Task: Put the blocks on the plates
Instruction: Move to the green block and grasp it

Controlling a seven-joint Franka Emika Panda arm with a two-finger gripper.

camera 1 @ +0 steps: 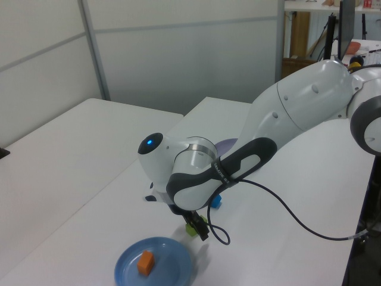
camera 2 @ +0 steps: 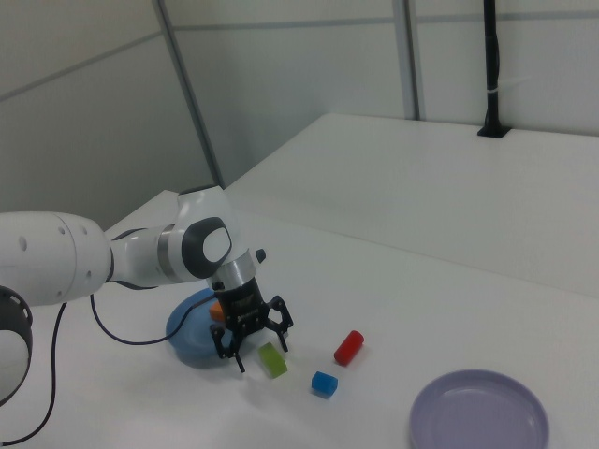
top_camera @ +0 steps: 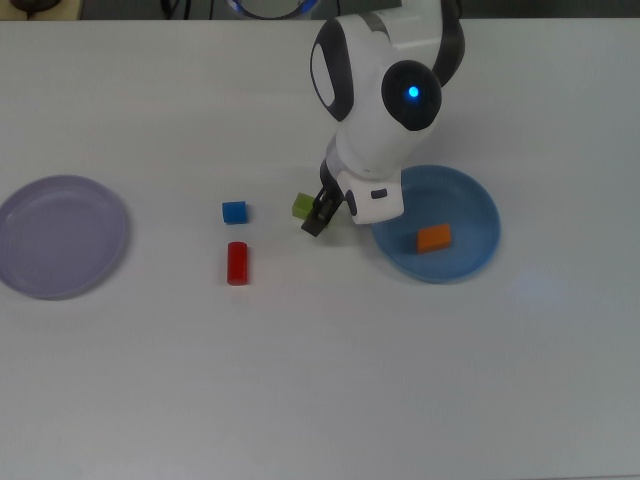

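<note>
My gripper [top_camera: 323,214] stands open low over the table, just right of the green block [top_camera: 303,206] in the top view. In the right view its spread fingers [camera 2: 241,360] straddle the near side of the green block [camera 2: 272,360], which lies on the table. The orange block [top_camera: 433,238] lies on the light blue plate [top_camera: 462,198]. The blue cube [top_camera: 234,211] and red cylinder [top_camera: 237,263] lie on the table left of the gripper. The lavender plate [top_camera: 60,235] sits bare at the top view's far left. In the left view the arm hides most of the green block [camera 1: 191,227].
The arm's body [top_camera: 385,90] leans in from the top view's upper edge and overhangs the blue plate's left rim. A black cable [camera 1: 286,202] loops off the arm in the left view. White tabletop [top_camera: 330,380] spreads around the blocks.
</note>
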